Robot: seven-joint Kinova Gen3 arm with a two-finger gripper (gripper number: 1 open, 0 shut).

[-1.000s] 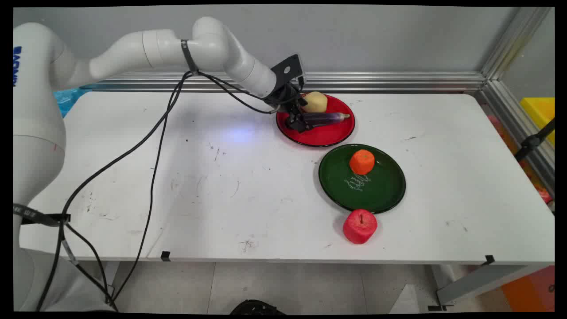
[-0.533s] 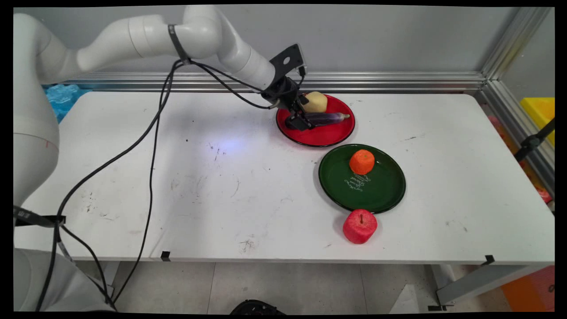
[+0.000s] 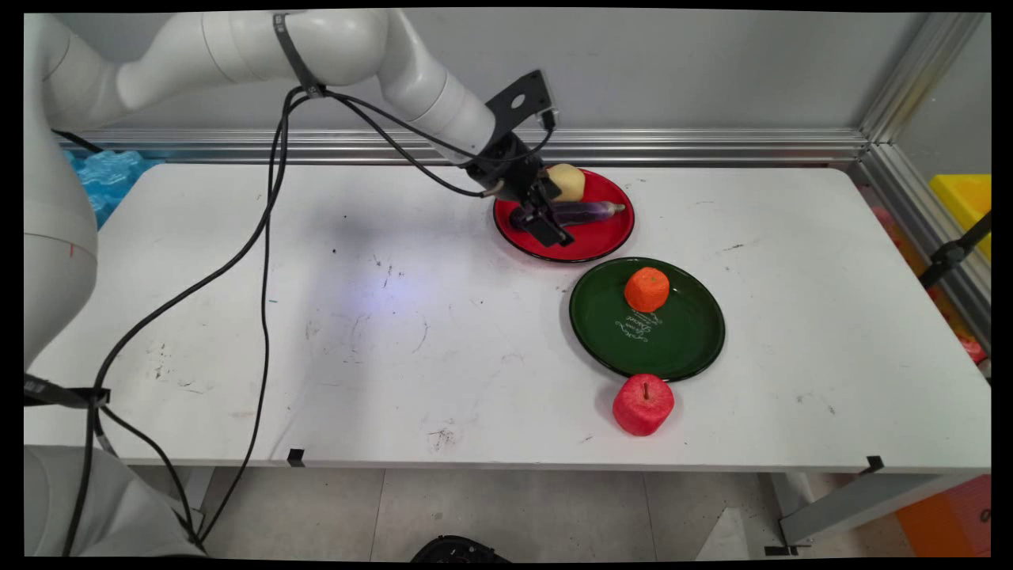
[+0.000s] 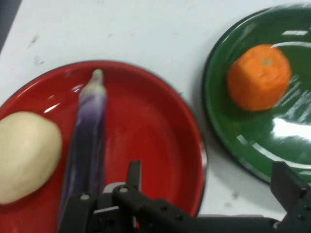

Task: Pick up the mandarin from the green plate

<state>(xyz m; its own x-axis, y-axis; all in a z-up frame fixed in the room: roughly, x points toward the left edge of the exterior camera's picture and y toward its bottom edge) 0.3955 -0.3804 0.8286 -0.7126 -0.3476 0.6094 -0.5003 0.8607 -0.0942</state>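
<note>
My gripper (image 3: 554, 232) hangs open over the near left part of a red plate (image 3: 597, 239), with nothing between its fingers. On that plate lies a purple eggplant (image 3: 586, 211), and a pale potato (image 3: 568, 180) sits behind it. In the hand view the eggplant (image 4: 90, 131) runs just left of the left finger (image 4: 133, 174), outside the gripper (image 4: 211, 178). The potato (image 4: 24, 155) is further left, and bare red plate (image 4: 155, 136) shows between the fingers. The right finger (image 4: 287, 183) is over the white table near the green plate (image 4: 228, 127).
A green plate (image 3: 673, 340) with an orange fruit (image 3: 646, 289) on it stands just in front of the red plate, to its right. The orange (image 4: 259, 76) also shows in the hand view. A red apple (image 3: 643, 404) sits on the table by the green plate's near rim. Black cables hang at the left.
The hand has swung a little right and toward the near side over the red plate, away from the eggplant's left end. The eggplant, potato and other things have stayed put.
</note>
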